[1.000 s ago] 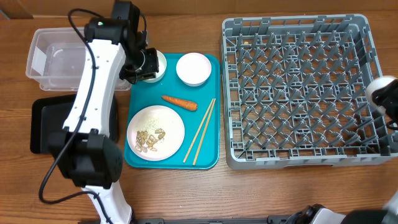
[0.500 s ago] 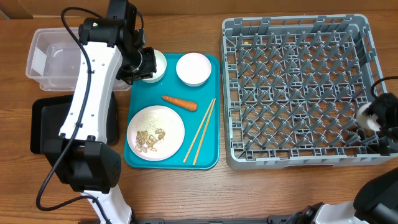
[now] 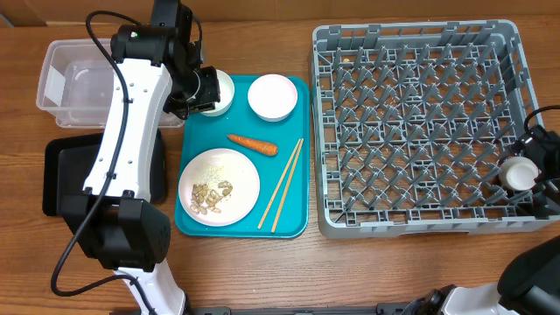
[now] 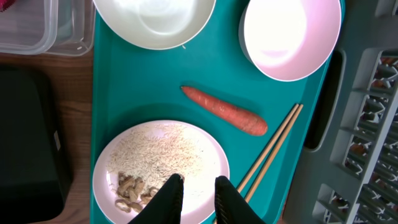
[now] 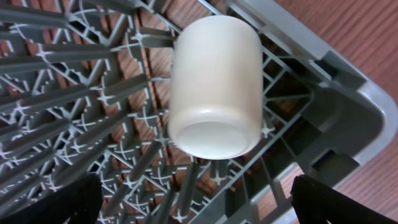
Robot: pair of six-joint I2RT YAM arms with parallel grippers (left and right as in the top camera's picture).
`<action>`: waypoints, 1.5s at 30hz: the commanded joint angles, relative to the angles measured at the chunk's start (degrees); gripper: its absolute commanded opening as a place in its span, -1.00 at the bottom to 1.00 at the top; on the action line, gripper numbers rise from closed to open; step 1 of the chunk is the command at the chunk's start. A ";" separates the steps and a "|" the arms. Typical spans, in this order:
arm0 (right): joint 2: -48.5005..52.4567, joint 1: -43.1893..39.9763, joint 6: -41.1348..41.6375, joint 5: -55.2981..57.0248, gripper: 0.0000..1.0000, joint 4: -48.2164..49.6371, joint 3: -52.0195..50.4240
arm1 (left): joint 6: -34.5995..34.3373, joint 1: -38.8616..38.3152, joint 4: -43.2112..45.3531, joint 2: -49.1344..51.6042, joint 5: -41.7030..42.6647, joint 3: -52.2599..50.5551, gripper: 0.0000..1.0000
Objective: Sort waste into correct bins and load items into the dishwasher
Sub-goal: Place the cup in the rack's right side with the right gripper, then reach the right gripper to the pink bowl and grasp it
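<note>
My left gripper (image 4: pixel 197 186) hangs over the teal tray (image 3: pixel 289 122), its fingers a narrow gap apart with nothing between them. On the tray lie an orange carrot (image 4: pixel 224 111), a plate (image 3: pixel 241 171) of peanut-like scraps (image 4: pixel 130 186) and white crumbs, chopsticks (image 3: pixel 282 184) and two white bowls (image 4: pixel 152 18) (image 4: pixel 289 37). A small white cup (image 5: pixel 214 84) rests in the front right corner of the grey rack (image 3: pixel 411 229). My right gripper (image 5: pixel 199 205) stands wide open around it, fingers clear of the cup (image 3: pixel 516 173).
A clear tub (image 3: pixel 74 83) stands at the back left, with a black tray (image 3: pixel 66 175) in front of it. My left arm crosses over both. The rack's upright pegs (image 5: pixel 93 93) crowd around the cup.
My right gripper came down into the rack's front right corner with the cup and opened wide, letting it go. The left arm shifted slightly left, then stayed still.
</note>
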 commanded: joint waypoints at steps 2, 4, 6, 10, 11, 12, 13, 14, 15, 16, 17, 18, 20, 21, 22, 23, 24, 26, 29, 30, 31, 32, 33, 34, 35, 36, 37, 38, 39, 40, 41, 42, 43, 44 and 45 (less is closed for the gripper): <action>0.28 -0.17 -2.86 -13.88 1.00 1.42 0.63 | -0.33 -0.44 -0.61 -1.05 -0.79 0.57 -0.58; 0.24 -0.15 -2.86 -13.88 1.00 0.98 0.63 | -0.11 -0.44 -1.07 -1.05 -0.87 0.57 -0.57; -0.07 0.07 -2.95 -15.28 0.97 0.52 0.63 | -0.13 -0.44 -1.29 -1.05 -1.31 0.57 -0.56; -3.26 4.02 -7.52 -21.35 0.85 0.48 1.01 | -0.15 -0.44 -1.51 -1.05 -1.38 0.57 -0.51; -4.42 6.23 -7.61 -21.40 0.86 0.42 1.31 | -0.15 -0.44 -1.57 -1.05 -1.38 0.57 -0.49; -5.20 8.07 -7.67 -21.44 0.86 0.46 1.40 | -0.15 -0.44 -1.62 -1.05 -1.38 0.57 -0.49; -6.47 11.93 -9.25 -22.51 0.86 0.81 1.42 | -0.15 -0.44 -1.77 -1.05 -1.44 0.57 -0.48; -7.06 14.80 -10.29 -22.93 0.86 1.07 1.42 | -0.15 -0.44 -1.92 -1.05 -1.44 0.57 -0.47; -7.54 18.75 -10.60 -22.34 0.87 1.53 1.42 | -0.15 -0.42 -1.99 -1.05 -1.44 0.57 -0.46; -7.58 20.87 -10.51 -21.88 0.87 1.70 1.42 | -0.15 -0.44 -1.99 -1.05 -1.44 0.57 -0.46; -7.56 23.63 -9.20 -21.33 0.87 2.10 1.42 | -0.15 -0.44 -2.08 -1.05 -1.44 0.57 -0.46; -7.52 24.96 -8.24 -21.29 0.87 2.34 1.42 | -0.15 -0.44 -2.25 -1.05 -1.42 0.57 -0.46; -7.39 30.64 -6.91 -21.38 0.87 3.85 1.42 | -0.13 -0.44 -2.34 -1.05 -1.44 0.57 -0.44; -7.39 32.85 -6.45 -21.38 0.86 4.63 1.42 | -0.13 -0.44 -2.36 -1.05 -1.44 0.57 -0.43; -7.34 35.95 -6.14 -21.35 0.86 5.79 1.42 | -0.15 -0.42 -2.51 -1.05 -1.73 0.57 -0.43; -7.21 39.21 -5.99 -21.33 0.86 7.08 1.42 | -0.15 -0.42 -2.84 -1.05 -1.86 0.57 -0.42; -7.13 40.96 -5.77 -21.33 0.85 7.78 1.42 | -0.17 -0.37 -3.13 -1.05 -1.86 0.57 -0.42; -6.82 46.34 -5.51 -20.52 0.82 10.25 1.42 | -1.92 -0.15 -5.09 -1.14 -4.52 0.57 -0.46; -5.49 53.59 -1.90 -15.02 0.82 13.75 2.08 | -4.31 0.98 -7.96 -1.88 -9.64 0.59 -0.45; -5.11 54.51 -1.70 -14.69 0.82 14.03 2.45 | -4.31 1.42 -8.33 -2.27 -9.77 0.59 -0.44; -3.48 57.07 -1.60 -13.97 0.82 14.40 4.24 | -4.28 2.62 -8.85 -3.23 -9.75 0.59 -0.43; -2.34 58.18 -1.25 -13.62 0.82 14.49 5.55 | -4.28 3.54 -9.03 -3.96 -9.75 0.59 -0.43; -0.85 59.39 -1.27 -13.55 0.82 14.49 7.26 | -4.35 4.68 -9.03 -4.85 -9.73 0.59 -0.43; 0.37 60.15 -1.27 -13.40 0.82 14.53 8.55 | -4.70 5.53 -8.96 -5.57 -9.75 0.59 -0.42; 1.90 60.96 -1.27 -12.79 0.82 14.51 10.08 | -4.81 6.32 -8.83 -6.21 -9.73 0.59 -0.42; 4.26 61.96 -1.27 -11.65 0.82 14.51 12.37 | -4.90 7.26 -8.66 -6.95 -9.57 0.59 -0.41; 6.80 62.90 -1.29 -10.69 0.82 14.62 14.62 | -4.87 8.52 -8.55 -7.87 -9.18 0.59 -0.39; 10.16 64.04 -1.22 -8.79 0.81 15.19 17.27 | -4.90 9.46 -8.59 -8.48 -9.07 0.59 -0.38; 11.26 64.48 -1.01 -7.96 0.80 15.65 17.94 | -4.90 9.62 -8.68 -8.68 -9.07 0.59 -0.38; 13.70 65.61 0.28 -5.35 0.76 17.55 18.64 | -4.90 9.75 -8.74 -8.68 -9.05 0.59 -0.38; 14.75 66.12 1.03 -4.31 0.72 18.56 18.64 | -4.90 9.75 -8.76 -8.68 -9.07 0.59 -0.38; 15.98 66.69 1.97 -3.30 0.69 19.50 18.64 | -4.90 9.73 -8.74 -8.66 -9.07 0.59 -0.38; 18.10 67.54 2.80 -2.73 0.67 20.92 18.64 | -4.90 9.55 -8.70 -8.66 -9.05 0.59 -0.38; 19.32 68.00 3.56 -1.99 0.66 21.64 18.64 | -4.94 9.40 -8.70 -8.66 -9.05 0.59 -0.38; 20.70 68.57 4.74 -0.72 0.62 22.34 18.64 | -5.07 9.31 -8.70 -8.66 -9.05 0.59 -0.38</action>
